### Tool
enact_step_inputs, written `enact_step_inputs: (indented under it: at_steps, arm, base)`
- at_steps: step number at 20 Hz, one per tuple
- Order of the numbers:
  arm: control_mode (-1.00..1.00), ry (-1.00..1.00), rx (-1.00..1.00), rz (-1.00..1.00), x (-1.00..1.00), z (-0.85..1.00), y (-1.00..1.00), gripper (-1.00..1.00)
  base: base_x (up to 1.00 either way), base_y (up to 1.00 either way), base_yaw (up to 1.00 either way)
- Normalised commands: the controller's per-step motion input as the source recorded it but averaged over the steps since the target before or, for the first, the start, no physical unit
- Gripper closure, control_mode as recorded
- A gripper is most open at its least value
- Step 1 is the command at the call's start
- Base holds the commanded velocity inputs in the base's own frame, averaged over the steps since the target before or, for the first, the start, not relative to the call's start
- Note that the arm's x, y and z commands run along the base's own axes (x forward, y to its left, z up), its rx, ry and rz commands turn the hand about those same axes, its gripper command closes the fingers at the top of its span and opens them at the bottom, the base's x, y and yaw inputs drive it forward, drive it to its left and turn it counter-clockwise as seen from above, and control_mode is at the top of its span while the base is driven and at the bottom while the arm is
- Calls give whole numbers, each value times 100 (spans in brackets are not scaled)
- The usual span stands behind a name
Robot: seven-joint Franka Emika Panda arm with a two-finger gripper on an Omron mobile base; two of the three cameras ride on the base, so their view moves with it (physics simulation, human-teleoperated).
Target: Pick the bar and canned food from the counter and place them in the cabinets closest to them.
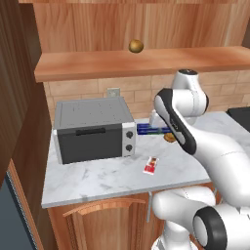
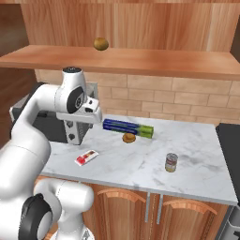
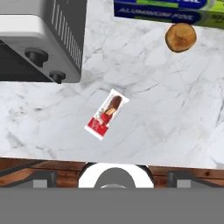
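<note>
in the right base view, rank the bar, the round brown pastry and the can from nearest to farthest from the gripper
1. The bar: flat on the counter, below and slightly right of the gripper.
2. The round brown pastry: further right, in front of the long blue-and-green box.
3. The can: farthest, upright toward the counter's right end.
</note>
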Motion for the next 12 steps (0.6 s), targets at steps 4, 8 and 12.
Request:
enact_step_inputs:
  at_steps: [4,8,12]
  arm:
    - [-100,0,0,0,0,-24,2,-100]
    - [-100,0,0,0,0,-25,3,-100]
    - [-100,0,0,0,3,-20,4,-100]
  base:
    - [0,0,0]
    - [0,0,0]
    - [0,0,0]
